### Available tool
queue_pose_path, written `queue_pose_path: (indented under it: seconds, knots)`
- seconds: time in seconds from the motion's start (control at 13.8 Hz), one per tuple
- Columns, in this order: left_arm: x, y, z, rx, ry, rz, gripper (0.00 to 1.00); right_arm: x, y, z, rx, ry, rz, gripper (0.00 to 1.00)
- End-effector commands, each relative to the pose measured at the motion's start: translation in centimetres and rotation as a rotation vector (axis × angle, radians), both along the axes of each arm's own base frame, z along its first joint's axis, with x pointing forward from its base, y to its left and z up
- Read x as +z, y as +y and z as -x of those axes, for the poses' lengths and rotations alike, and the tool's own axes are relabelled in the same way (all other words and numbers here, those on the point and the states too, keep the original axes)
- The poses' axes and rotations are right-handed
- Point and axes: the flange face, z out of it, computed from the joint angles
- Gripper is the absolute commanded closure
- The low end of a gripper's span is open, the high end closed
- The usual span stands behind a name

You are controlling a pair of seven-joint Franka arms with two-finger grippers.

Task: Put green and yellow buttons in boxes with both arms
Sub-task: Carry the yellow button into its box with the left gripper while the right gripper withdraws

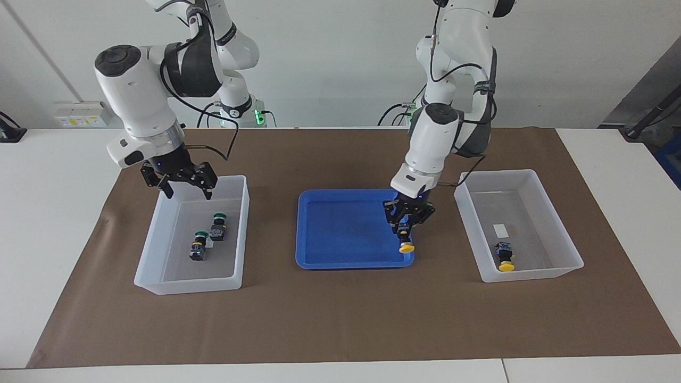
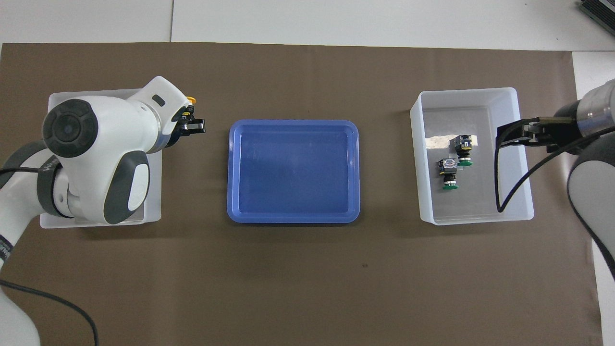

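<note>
My left gripper (image 1: 404,229) (image 2: 188,120) is shut on a yellow button (image 1: 406,247) (image 2: 190,100), hanging cap-down over the mat between the blue tray and the box at the left arm's end. Another yellow button (image 1: 505,259) lies in the box (image 1: 524,173) (image 2: 96,91) at that end; the arm hides it from overhead. Two green buttons (image 1: 218,226) (image 1: 199,247) (image 2: 463,149) (image 2: 449,174) lie in the other box (image 1: 186,284) (image 2: 475,218). My right gripper (image 1: 187,189) (image 2: 509,133) hangs open and empty high above that box.
A brown mat (image 1: 340,319) covers the table under the tray and both boxes. Each box holds a small white label (image 1: 500,230). Green lights glow on my two arms at the robots' end.
</note>
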Motion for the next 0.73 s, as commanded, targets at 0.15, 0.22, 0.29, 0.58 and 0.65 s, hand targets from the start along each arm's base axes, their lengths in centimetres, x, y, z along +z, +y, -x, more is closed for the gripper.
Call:
queue_pose_path:
  seconds: [0.15, 0.22, 0.29, 0.58, 0.65]
  knots:
    - [0.3, 7.1, -1.4, -0.033, -0.001, -0.043, 1.0, 4.3, -2.6, 3.0, -0.051, 0.007, -0.002, 0.0]
    - [0.2, 9.0, -1.6, -0.035, -0.002, -0.051, 1.0, 4.6, -2.7, 3.3, -0.051, 0.012, 0.001, 0.0]
    - [0.0, 10.4, -1.6, -0.041, 0.001, -0.059, 1.0, 4.6, -2.8, 3.5, -0.051, 0.019, 0.001, 0.0]
    - [-0.6, 17.2, -1.6, -0.024, 0.004, -0.022, 1.0, 4.8, -3.0, 3.7, -0.017, 0.018, 0.014, 0.0]
    - [-0.8, 18.1, -1.5, -0.033, -0.002, 0.019, 1.0, 4.8, -3.4, 3.7, 0.009, 0.017, 0.015, 0.0]
